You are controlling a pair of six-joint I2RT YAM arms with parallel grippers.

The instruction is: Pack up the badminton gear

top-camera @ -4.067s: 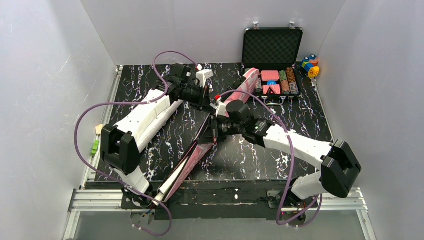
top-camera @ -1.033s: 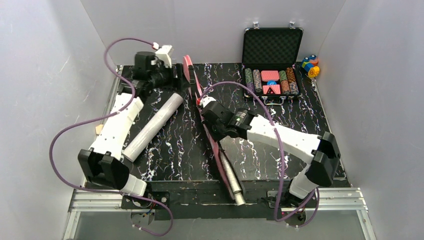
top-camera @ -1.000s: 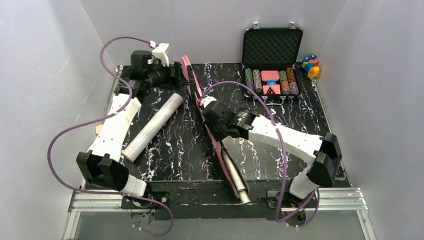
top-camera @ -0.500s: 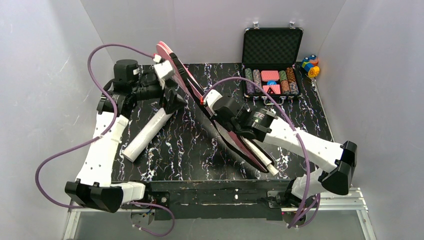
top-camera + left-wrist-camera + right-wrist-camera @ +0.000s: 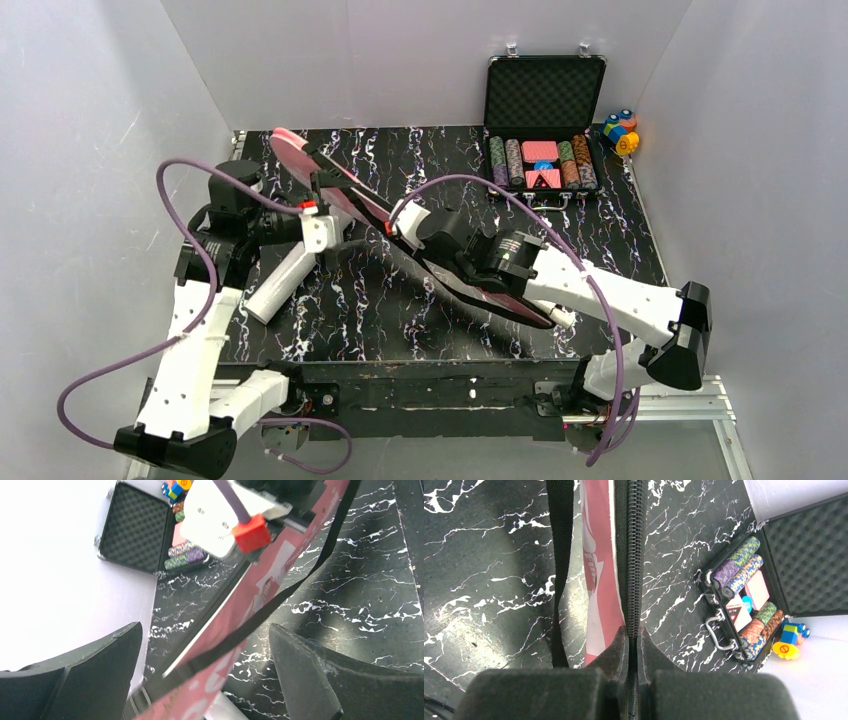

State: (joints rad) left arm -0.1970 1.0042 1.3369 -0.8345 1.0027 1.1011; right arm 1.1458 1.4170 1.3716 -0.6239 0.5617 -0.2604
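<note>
The pink bag [image 5: 350, 190] hangs tilted across the table, from far left to near right. My right gripper [image 5: 415, 240] is shut on its black zipper edge [image 5: 633, 580], and the black strap [image 5: 559, 555] hangs loose beside it. A white racket handle [image 5: 563, 317] pokes out of the bag's lower end. My left gripper [image 5: 340, 215] is open wide beside the bag's upper half. In the left wrist view the bag [image 5: 240, 610] and its strap pass between the left gripper's [image 5: 205, 630] spread fingers without touching them. The white tube [image 5: 278, 282] lies under the left arm.
An open black case of poker chips [image 5: 543, 150] stands at the back right, with small coloured toy blocks [image 5: 620, 130] beside it. White walls close in the table on three sides. Purple cables loop over both arms.
My left gripper has opened, let go of the bag and moved up and to the left. The right arm has swung the bag, whose upper end is now lower and farther left.
</note>
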